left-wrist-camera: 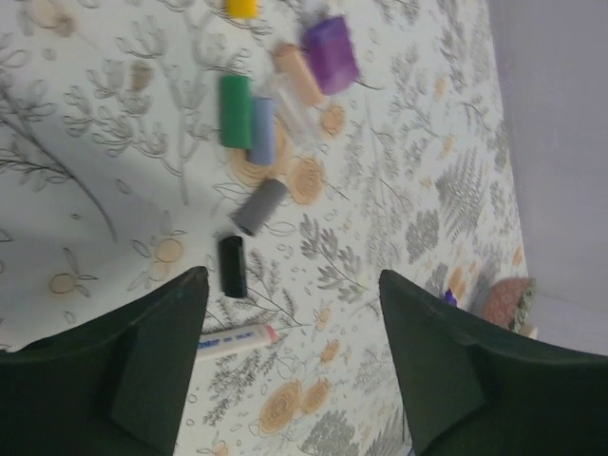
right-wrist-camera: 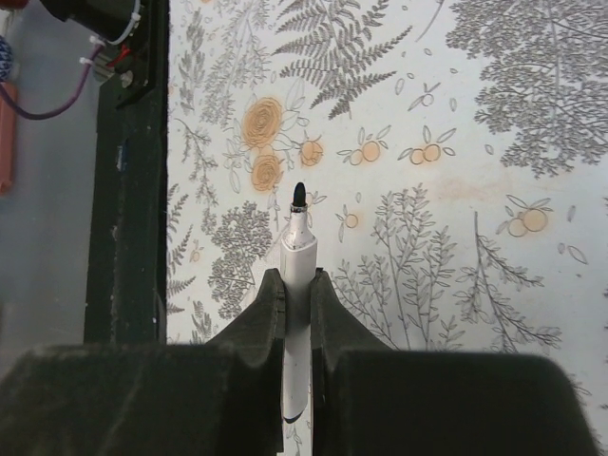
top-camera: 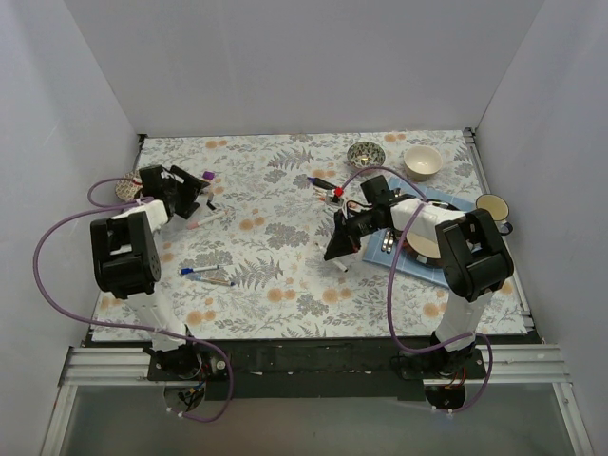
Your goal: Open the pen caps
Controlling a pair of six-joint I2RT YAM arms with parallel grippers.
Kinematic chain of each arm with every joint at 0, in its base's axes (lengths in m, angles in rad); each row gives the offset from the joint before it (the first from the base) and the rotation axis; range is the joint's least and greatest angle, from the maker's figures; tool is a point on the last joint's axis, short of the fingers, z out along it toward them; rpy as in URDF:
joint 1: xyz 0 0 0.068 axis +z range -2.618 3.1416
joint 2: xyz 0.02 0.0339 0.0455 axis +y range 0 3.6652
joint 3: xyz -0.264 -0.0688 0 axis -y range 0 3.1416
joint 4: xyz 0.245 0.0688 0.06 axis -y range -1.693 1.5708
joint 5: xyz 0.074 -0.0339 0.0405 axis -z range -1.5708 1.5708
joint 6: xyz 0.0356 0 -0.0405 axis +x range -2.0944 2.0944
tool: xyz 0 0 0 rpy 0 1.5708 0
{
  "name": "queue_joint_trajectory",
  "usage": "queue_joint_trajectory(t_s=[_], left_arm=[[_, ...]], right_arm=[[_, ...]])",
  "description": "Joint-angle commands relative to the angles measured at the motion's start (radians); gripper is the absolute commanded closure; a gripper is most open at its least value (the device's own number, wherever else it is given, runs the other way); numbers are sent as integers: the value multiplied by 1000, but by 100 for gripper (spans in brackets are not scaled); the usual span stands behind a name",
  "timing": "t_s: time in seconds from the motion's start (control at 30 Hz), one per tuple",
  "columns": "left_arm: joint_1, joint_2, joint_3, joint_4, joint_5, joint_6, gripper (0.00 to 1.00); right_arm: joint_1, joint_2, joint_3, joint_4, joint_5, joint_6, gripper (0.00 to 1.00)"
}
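Observation:
Several loose pen caps lie on the floral cloth in the left wrist view: yellow [left-wrist-camera: 240, 8], purple [left-wrist-camera: 331, 54], pink [left-wrist-camera: 298, 74], green [left-wrist-camera: 235, 111], pale blue [left-wrist-camera: 262, 131], grey [left-wrist-camera: 258, 206] and black [left-wrist-camera: 232, 266]. An uncapped white pen with a pink tip [left-wrist-camera: 233, 340] lies below them. My left gripper [left-wrist-camera: 294, 366] is open and empty above the cloth, at the far left in the top view [top-camera: 193, 202]. My right gripper [right-wrist-camera: 297, 285] is shut on a white pen barrel [right-wrist-camera: 299, 249] whose bare black tip [right-wrist-camera: 299, 195] points forward; it also shows in the top view [top-camera: 335, 249].
Two pens [top-camera: 206, 275] lie in front of the left arm and more pens, one red-capped [top-camera: 337, 191], lie at centre. Two bowls [top-camera: 365, 154] [top-camera: 423, 161], a mug [top-camera: 494, 207] and a blue mat [top-camera: 454, 203] with a plate and cutlery stand at right. The table's black edge rail [right-wrist-camera: 128, 190] is close.

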Motion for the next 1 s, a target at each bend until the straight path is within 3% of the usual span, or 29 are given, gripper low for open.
queue_joint_trajectory(t_s=[0.0,0.13,0.27,0.4,0.6,0.77,0.9,0.97], left_arm=[[1,-159,-2,122,242,71,21],[-25,-278,-16,104,323,132,2],[-66,-425,-58,41,328,216,2],[-173,-560,-83,-162,152,432,2],[-187,-805,-268,-200,46,451,2],[-187,-948,-417,-215,-17,395,2],[-226,-973,-433,-229,-3,350,2],[-226,-970,-431,-241,-11,309,2]], right_arm=[[-12,-11,92,-100,147,-83,99],[-17,-12,153,-139,348,-119,99],[-19,15,224,-152,539,-140,99],[-17,98,345,-238,703,-192,99],[-16,235,555,-330,853,-254,95],[-12,293,647,-355,910,-277,83],[-11,310,675,-349,915,-280,65],[-9,309,689,-347,903,-275,61]])
